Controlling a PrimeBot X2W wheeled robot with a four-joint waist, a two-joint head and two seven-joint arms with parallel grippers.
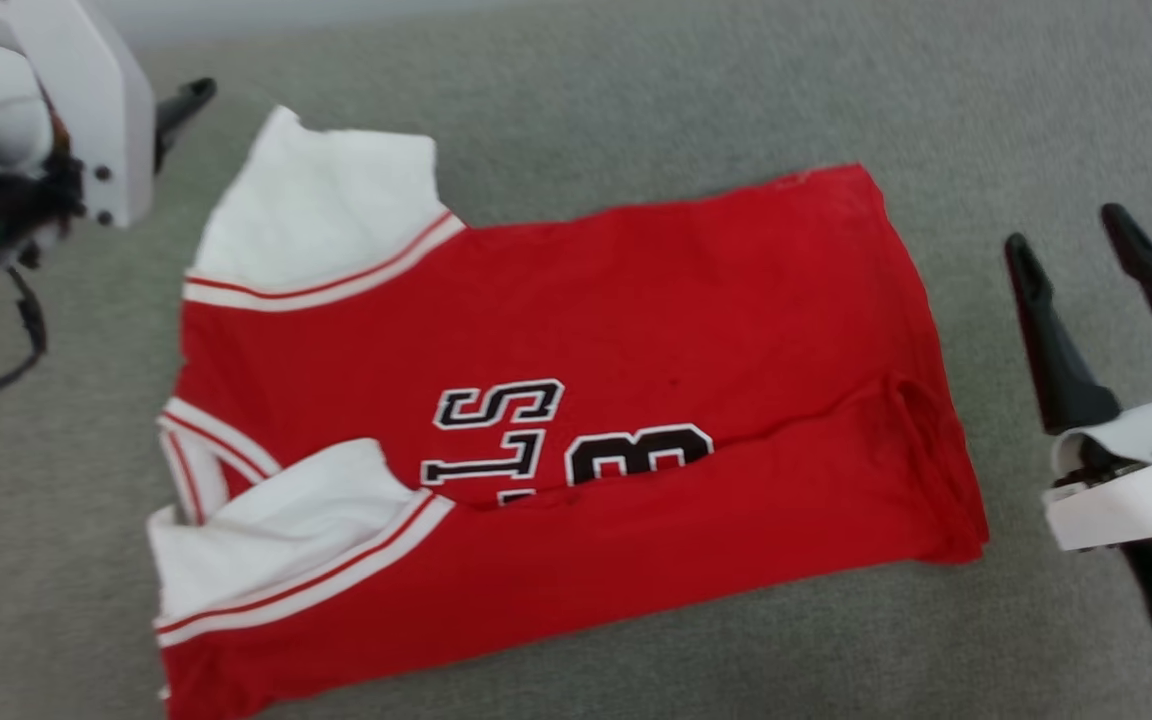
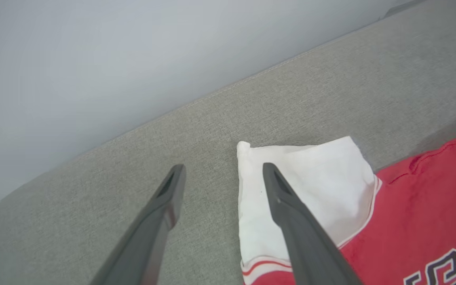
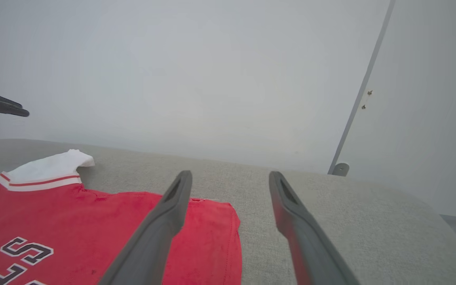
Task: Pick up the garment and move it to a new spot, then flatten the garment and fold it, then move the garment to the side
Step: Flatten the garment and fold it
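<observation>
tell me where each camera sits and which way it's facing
head view: on the head, facing down at the red jersey shirt with white sleeves on a grey fabric surface; right hand and left arm show
left wrist view: on that wrist, along the open left hand toward a sleeve
right wrist view: on that wrist, along its open fingers, over the hem toward a pale wall
shared: all show the shirt

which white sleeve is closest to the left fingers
The far sleeve, at the head view's top: the left gripper is right beside its edge. The near sleeve lies well away.
</observation>
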